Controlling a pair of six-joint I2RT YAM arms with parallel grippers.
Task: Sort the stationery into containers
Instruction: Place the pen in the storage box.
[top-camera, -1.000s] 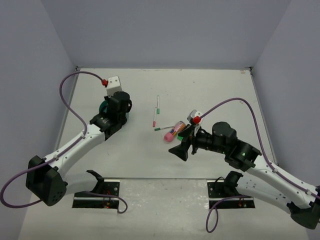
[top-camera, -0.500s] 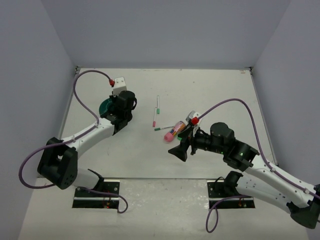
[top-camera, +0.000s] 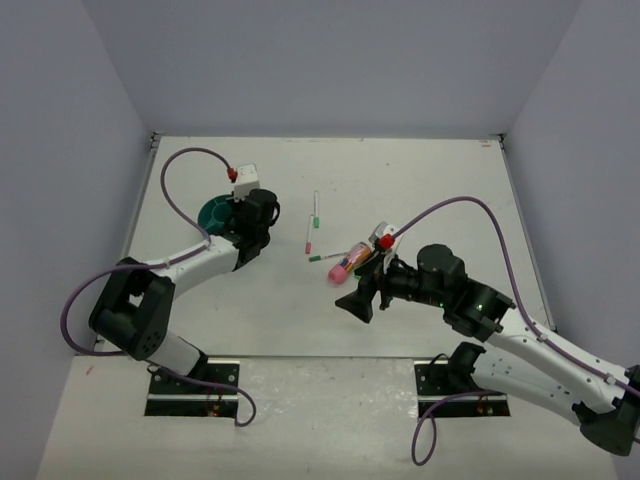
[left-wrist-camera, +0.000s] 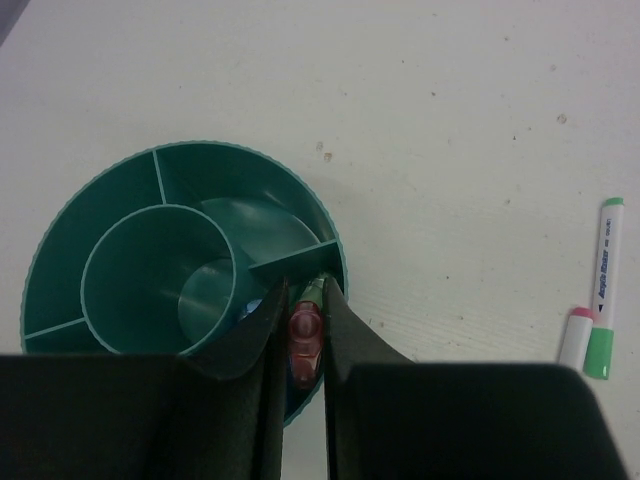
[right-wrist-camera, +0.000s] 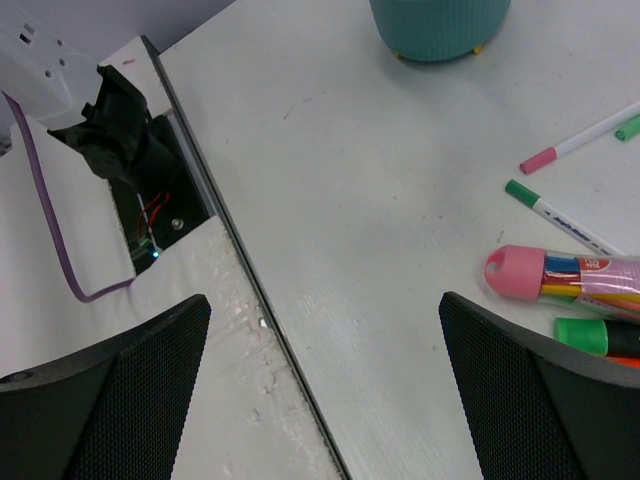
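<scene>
Pinched narrow between the left fingers (left-wrist-camera: 330, 315): a slim reddish marker (left-wrist-camera: 304, 335), green end leading. Lies lengthwise along the fingers, long axis aimed down into the teal organiser (left-wrist-camera: 60, 260). Green tip just inside the rim, in the outer pocket nearest the fingers, hard beside a dividing wall and not in the round centre well. Hidden under the wrist in the top view, so no second check on tilt.

To finish well:
- Keep the marker in line with the pocket.
- Nudge clear of the divider, to stop the tip riding on its edge.
- Lower until sunk most of the way inside the wall.
- Part the fingers only a little, then lift straight up.
- Avoid any sideways drag; probably light enough to slide or tip, that organiser, standing near the left edge of the bench (top-camera: 450, 180), toward the far-left corner.

Right fingers (right-wrist-camera: 500, 350) spread wide and empty, hovering a little in from the near edge, right of the middle. Just beyond:
- A pink-capped tube (right-wrist-camera: 560, 280) of coloured pens lying flat, cap toward the near-left corner, long axis diagonal toward the far-right.
- A green highlighter (right-wrist-camera: 600, 335) close against the tube.
- Thin white pens (top-camera: 316, 205) scattered near the bench's centre, well apart from the organiser.
</scene>
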